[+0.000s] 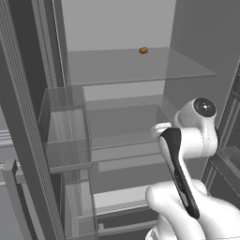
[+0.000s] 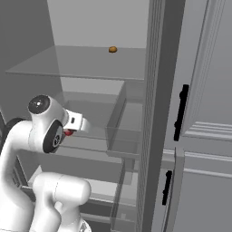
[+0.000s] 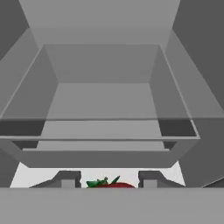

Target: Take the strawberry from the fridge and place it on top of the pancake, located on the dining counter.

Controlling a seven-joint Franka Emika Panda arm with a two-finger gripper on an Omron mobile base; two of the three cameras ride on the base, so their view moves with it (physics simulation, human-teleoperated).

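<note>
The strawberry [image 3: 109,183], a tiny red fruit with a green leafy cap, sits between the two small dark fingertips of the gripper [image 3: 107,180] in the hand view, the fingers closed against its sides. In the right base view a bit of red shows just beside the white hand [image 2: 74,122], inside the open tall dark grey fridge [image 2: 156,90] with its pale interior. The white jointed arm [image 1: 187,154] reaches into the middle level of the fridge, above a lower glass shelf [image 1: 124,140]. A small orange-brown lump [image 1: 143,50] rests on the upper glass shelf [image 1: 136,65], well apart from the hand and above it. Past the fingertips, the hand view looks into a clear-walled drawer [image 3: 100,127]. On the right of the right base view stand light grey panelled cabinets [image 2: 204,136] with black bar handles [image 2: 181,111]
</note>
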